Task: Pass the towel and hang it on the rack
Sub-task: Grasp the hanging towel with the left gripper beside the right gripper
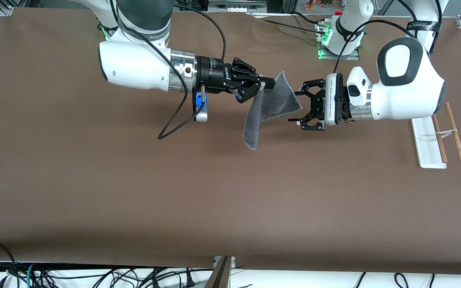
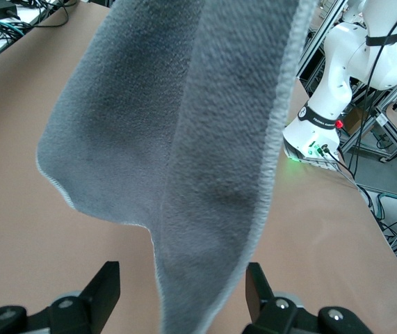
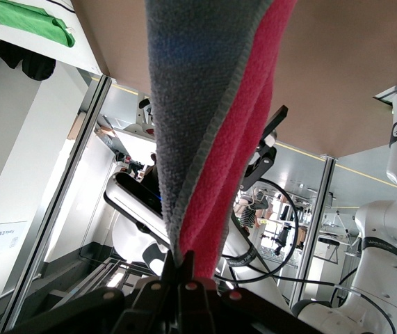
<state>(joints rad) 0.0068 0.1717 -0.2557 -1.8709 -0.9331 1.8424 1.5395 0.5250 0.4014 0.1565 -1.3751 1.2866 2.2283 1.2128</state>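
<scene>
The towel (image 1: 270, 105) hangs in the air over the middle of the table, grey face toward the front camera; the right wrist view shows its pink-red face (image 3: 243, 139). My right gripper (image 1: 269, 83) is shut on the towel's upper edge, and its closed jaws pinch the cloth in its wrist view (image 3: 185, 261). My left gripper (image 1: 297, 106) is open, with the towel's pointed corner between its fingers (image 2: 105, 287); the grey cloth (image 2: 184, 139) hangs between them. The rack (image 1: 447, 132) stands on its white base (image 1: 425, 141) at the left arm's end of the table.
A black cable loop (image 1: 173, 126) hangs from the right arm over the table. The left arm's base (image 1: 336, 38) with a green light stands at the back edge. The brown table (image 1: 214, 192) spreads wide nearer the front camera.
</scene>
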